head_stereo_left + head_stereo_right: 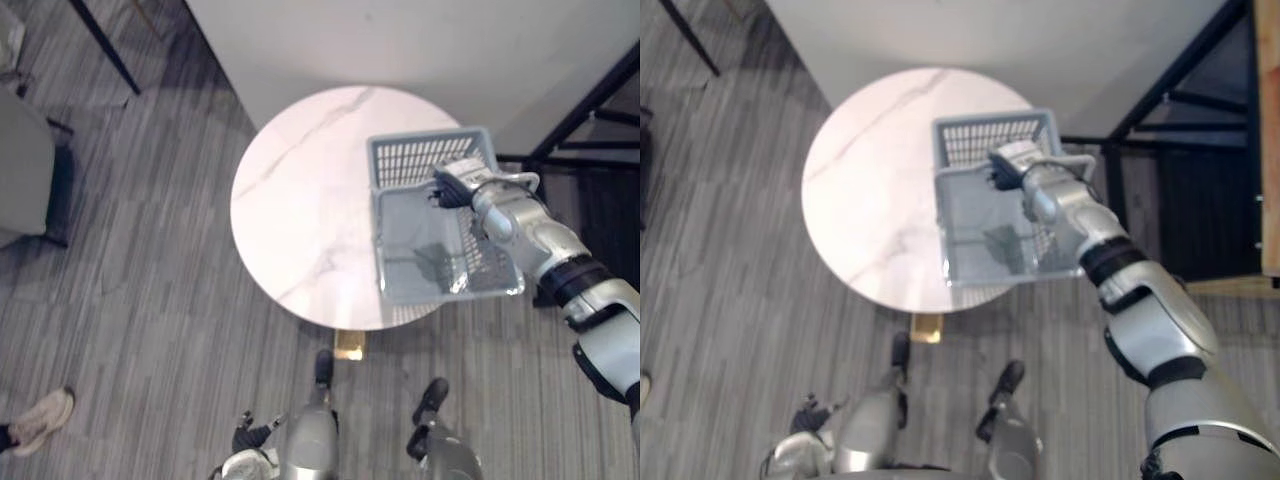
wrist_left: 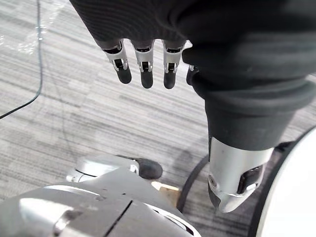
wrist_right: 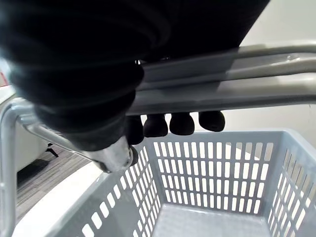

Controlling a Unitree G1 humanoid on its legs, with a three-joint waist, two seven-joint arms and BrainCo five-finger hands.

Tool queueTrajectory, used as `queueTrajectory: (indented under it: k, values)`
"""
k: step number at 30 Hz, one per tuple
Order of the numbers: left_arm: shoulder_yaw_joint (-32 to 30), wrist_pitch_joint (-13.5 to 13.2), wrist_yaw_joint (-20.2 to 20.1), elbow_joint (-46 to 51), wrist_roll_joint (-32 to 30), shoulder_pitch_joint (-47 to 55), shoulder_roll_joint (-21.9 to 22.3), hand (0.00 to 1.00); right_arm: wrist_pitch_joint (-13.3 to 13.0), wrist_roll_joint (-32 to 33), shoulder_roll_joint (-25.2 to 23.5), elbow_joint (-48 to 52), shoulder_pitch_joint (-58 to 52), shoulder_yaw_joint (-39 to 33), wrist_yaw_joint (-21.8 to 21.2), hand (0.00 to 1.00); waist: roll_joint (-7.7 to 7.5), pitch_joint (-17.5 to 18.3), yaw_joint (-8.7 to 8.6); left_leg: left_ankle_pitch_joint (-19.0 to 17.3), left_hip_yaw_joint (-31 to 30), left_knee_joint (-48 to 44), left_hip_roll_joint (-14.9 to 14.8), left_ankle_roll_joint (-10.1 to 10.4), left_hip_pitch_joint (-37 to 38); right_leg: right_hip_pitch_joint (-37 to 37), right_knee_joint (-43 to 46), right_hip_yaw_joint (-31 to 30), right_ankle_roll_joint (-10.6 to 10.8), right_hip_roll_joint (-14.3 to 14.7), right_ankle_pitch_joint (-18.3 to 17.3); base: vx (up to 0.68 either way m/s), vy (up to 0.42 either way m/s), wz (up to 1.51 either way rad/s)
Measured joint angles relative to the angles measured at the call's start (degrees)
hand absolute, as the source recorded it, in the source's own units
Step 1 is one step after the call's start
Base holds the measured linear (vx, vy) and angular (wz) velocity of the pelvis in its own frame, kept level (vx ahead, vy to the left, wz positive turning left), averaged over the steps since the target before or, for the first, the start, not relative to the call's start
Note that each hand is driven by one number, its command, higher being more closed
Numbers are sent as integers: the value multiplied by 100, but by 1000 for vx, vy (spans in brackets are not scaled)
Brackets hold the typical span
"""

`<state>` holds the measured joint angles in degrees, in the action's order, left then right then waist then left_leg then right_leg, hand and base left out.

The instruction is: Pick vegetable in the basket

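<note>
Where the round white table [image 1: 300, 200] curves toward the robot's right, you have the grey slatted basket [image 1: 425, 158] over that side, its near end reaching close to the table's near rim. Its long axis runs roughly near to far, from the robot toward the wall, and its open top faces up. From these views I cannot tell whether it rests on the tabletop or hangs just above it.

Your right hand [image 1: 460, 183] is over the basket's far half. In the right wrist view its fingers [image 3: 182, 123] are curled down over the two metal handles [image 3: 266, 94], which lie together across the palm, with the dark tips tucked beneath them. Past the tips you see the perforated far wall and the basket's floor.

Your left hand [image 2: 146, 59] hangs low beside the table over the striped grey carpet [image 2: 59, 118], its fingers straight and loose, touching nothing.

A person's shoe [image 1: 45, 415] shows on the carpet at far left.
</note>
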<state>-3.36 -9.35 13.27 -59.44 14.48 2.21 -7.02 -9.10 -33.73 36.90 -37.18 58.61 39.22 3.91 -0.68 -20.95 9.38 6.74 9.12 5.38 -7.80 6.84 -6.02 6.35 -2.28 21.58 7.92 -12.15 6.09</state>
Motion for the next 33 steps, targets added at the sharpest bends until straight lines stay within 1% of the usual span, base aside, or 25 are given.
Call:
queueTrajectory:
  k: [1, 2, 3, 4, 5, 7, 8, 11, 13, 15, 18, 23, 26, 27, 28, 29, 30, 31, 32, 33]
  values:
    - [-74, 11, -4, -10, -2, 80, -6, 0, -87, 6, 113, 399, -176, 3, -63, 100, -51, 151, -62, -2, 94, 1, -8, 2, 79, -38, -50, -84, -1, 17, 22, 26, -12, -33]
    - [-116, 18, -7, -5, -18, 133, -8, 0, -139, 14, 169, 583, -254, 3, -90, 100, -79, 219, -100, -4, 153, 3, -11, 2, 130, -76, -95, -134, 0, 30, 44, 26, -22, -44]
    - [-163, 66, -15, -7, -178, 224, -19, 0, -236, 64, 300, 953, -425, 3, -141, 100, -143, 409, -154, -6, 228, 4, -27, 4, 191, -88, -167, -253, -7, 55, 78, 28, -29, -49]
    - [-165, 91, -25, -15, -233, 259, -39, 0, -305, 119, 443, 1196, -546, 3, -178, 100, -177, 509, -160, -22, 313, 4, -52, 22, 277, -104, -187, -354, -16, 86, 91, 19, -46, -61]
    - [-172, 120, -60, -108, -248, 274, -76, 0, -384, 246, 681, 1555, -754, 3, -204, 100, -193, 646, -240, -92, 418, 5, -125, 79, 407, -165, -210, -474, -18, 167, 93, 6, -40, -50]
    - [-214, 128, -97, -162, -400, 357, -80, 0, -413, 315, 868, 1901, -957, -3, -252, 100, -208, 803, -326, -208, 507, 6, -218, 105, 501, -168, -216, -593, -19, 274, 92, -22, -39, -45]
    - [-265, 130, -131, -168, -456, 429, -104, 0, -448, 417, 1047, 2213, -1175, -31, -327, 100, -249, 912, -422, -290, 616, 7, -281, 119, 564, -167, -263, -704, -20, 347, 92, -29, -38, -45]
    - [-273, 215, -207, -224, -481, 497, -165, 0, -556, 524, 1328, 2660, -1679, -83, -440, 100, -333, 1047, -518, -342, 812, 7, -337, 158, 708, -170, -291, -916, -44, 423, 115, -19, -28, -43]
    - [-273, 246, -249, -284, -673, 543, -184, 0, -638, 559, 1519, 2996, -2385, -280, -599, 100, -329, 1188, -616, -378, 929, 7, -361, 189, 803, -175, -290, -1038, -51, 460, 124, -7, -22, -30]
    - [-274, 246, -276, -327, -680, 552, -175, 0, -658, 560, 1616, 3139, -2882, -454, -670, 100, -312, 1215, -652, -401, 1036, 7, -367, 191, 893, -200, -290, -1135, -59, 479, 135, 11, -11, -25]
    - [-281, 250, -372, -329, -686, 649, -159, 0, -708, 569, 1651, 3186, -3652, -782, -793, 100, -264, 1264, -774, -434, 1099, 6, -354, 206, 1015, -289, -313, -1201, -58, 483, 145, 17, -9, -13]
    - [-290, 254, -461, -326, -859, 791, -97, 0, -777, 543, 1712, 3134, -4731, -1125, -820, 100, -189, 1361, -799, -547, 1294, 1, -319, 228, 1243, -383, -302, -1403, -58, 473, 145, 27, 5, -19]
    - [-285, 256, -462, -326, -877, 830, -87, 0, -787, 447, 1707, 2939, -5357, -1657, -807, 100, -185, 1365, -867, -749, 1410, -292, -304, 214, 1248, -377, -214, -1556, -52, 423, 141, 2, 13, -22]
    - [-274, 263, -462, -325, -925, 857, -85, 0, -783, 437, 1692, 2941, -5685, -1986, -801, 100, -176, 1370, -967, -825, 1426, -388, -290, 199, 1245, -355, -113, -1589, -37, 390, 128, -9, 28, -16]
    - [-269, 266, -461, -323, -962, 877, -93, 0, -771, 431, 1604, 2949, -5982, -2343, -774, 100, -189, 1364, -1067, -902, 1485, -487, -270, 198, 1237, -297, -18, -1664, -17, 356, 113, -16, 37, -24]
    - [-266, 267, -461, -318, -991, 877, -100, 0, -768, 431, 1546, 2961, -6101, -2527, -745, 100, -199, 1361, -1095, -936, 1554, -532, -248, 177, 1229, -214, 64, -1747, -2, 338, 103, -32, 60, -53]
    - [-231, 270, -458, -319, -1076, 865, -130, 0, -750, 335, 1434, 2973, -6290, -2853, -595, 100, -231, 1351, -1118, -1007, 1749, -606, -185, 129, 1189, 0, 200, -1976, 6, 294, 99, -62, 75, -76]
    - [-152, 281, -456, -323, -1087, 830, -186, 0, -721, 210, 1280, 2977, -6418, -3110, -527, 100, -303, 1337, -1174, -1112, 1932, -735, -126, 114, 1085, 194, 275, -2180, 51, 256, 129, -92, 88, -77]
    - [-145, 284, -454, -321, -1094, 817, -215, 0, -686, 182, 1208, 2991, -6468, -3191, -506, 100, -319, 1350, -1216, -1168, 2017, -830, -106, 93, 1048, 274, 285, -2223, 83, 226, 149, -101, 71, -67]
    - [-140, 288, -449, -319, -1115, 795, -270, 0, -607, 73, 1118, 3006, -6553, -3217, -424, 100, -434, 1323, -1313, -1275, 2170, -1063, -75, 23, 966, 370, 278, -2242, 55, 177, 114, -105, 68, -68]
